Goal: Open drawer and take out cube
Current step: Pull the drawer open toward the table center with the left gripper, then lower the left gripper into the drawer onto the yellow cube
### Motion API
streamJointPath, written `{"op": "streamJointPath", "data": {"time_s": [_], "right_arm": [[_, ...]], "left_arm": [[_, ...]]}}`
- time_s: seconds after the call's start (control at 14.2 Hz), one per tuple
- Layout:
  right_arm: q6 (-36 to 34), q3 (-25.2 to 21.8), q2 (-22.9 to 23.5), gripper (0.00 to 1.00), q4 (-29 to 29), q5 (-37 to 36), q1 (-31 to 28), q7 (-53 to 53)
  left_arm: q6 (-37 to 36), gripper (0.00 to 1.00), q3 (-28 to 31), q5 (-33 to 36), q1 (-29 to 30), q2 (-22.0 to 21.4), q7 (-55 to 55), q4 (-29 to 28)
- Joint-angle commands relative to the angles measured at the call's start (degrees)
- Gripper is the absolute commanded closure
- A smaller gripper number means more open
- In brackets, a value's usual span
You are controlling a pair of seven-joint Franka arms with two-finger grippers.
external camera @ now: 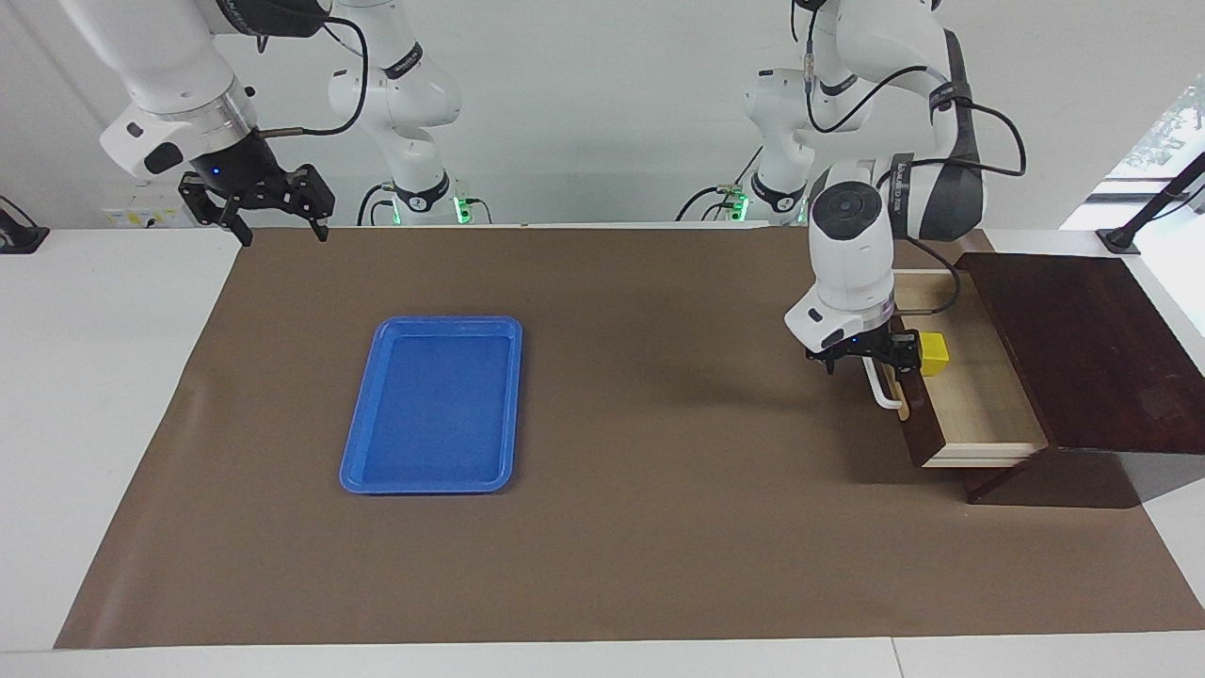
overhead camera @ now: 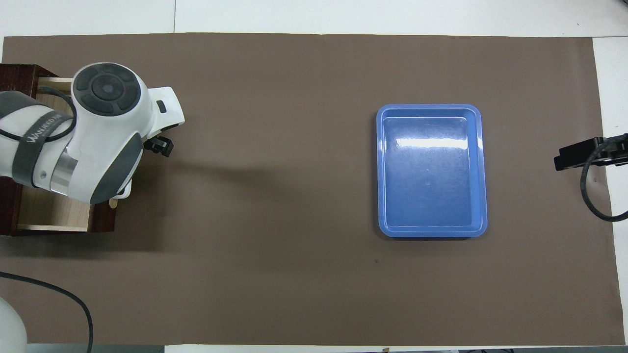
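Note:
The drawer (external camera: 979, 405) of the dark brown box (external camera: 1083, 348) stands pulled out toward the middle of the table, its pale interior showing. The yellow cube (external camera: 933, 353) lies inside it, just inside the drawer's front. My left gripper (external camera: 871, 363) is open and points down, straddling the drawer's front and the white bar handle (external camera: 885, 394). It holds nothing. In the overhead view the left arm covers the cube and most of the drawer (overhead camera: 54, 211). My right gripper (external camera: 282, 234) is open and empty, waiting raised at the right arm's end.
A flat blue tray (external camera: 433, 405) lies empty on the brown mat (external camera: 640, 527) toward the right arm's end, and also shows in the overhead view (overhead camera: 431, 171). The box stands at the left arm's end of the table.

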Motion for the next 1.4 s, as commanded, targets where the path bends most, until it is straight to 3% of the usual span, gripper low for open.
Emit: {"op": "streamJointPath", "data": {"time_s": [0.0, 0.14, 0.35, 0.56, 0.84, 1.12, 1.33], "right_arm": [[0.4, 0.1, -0.4, 0.00, -0.8, -0.1, -0.8, -0.1], [0.3, 0.1, -0.6, 0.00, -1.5, -0.3, -0.9, 0.4], [0.5, 0.2, -1.4, 0.00, -2.9, -0.3, -0.3, 3.5], [0.7, 0.2, -1.8, 0.00, -4.1, -0.6, -0.2, 3.5], [0.6, 0.2, -1.8, 0.00, -4.3, -1.2, -0.2, 3.6], [1.5, 0.3, -2.8, 0.00, -6.0, -1.3, -0.1, 5.3], [1.9, 0.4, -3.2, 0.00, -6.8, -1.3, 0.0, 5.7]], "left_arm": [[-5.3, 0.00, 0.8, -5.4, -0.3, -0.1, 1.1, 6.5], [-8.5, 0.00, 1.8, -7.9, 0.9, -0.5, 0.6, 9.6], [-8.5, 0.00, 2.0, -12.9, 7.0, -2.3, -4.0, 9.9], [-8.2, 0.00, 2.0, -19.9, 12.1, -3.5, -17.9, 9.4], [-8.6, 0.00, 2.0, -19.9, 12.8, -6.6, -47.1, 4.4], [-4.4, 0.00, 2.2, -19.9, 13.4, -9.0, -68.5, -1.7], [-2.8, 0.00, 2.1, -19.9, 14.9, -9.2, -76.2, -2.1]]}}
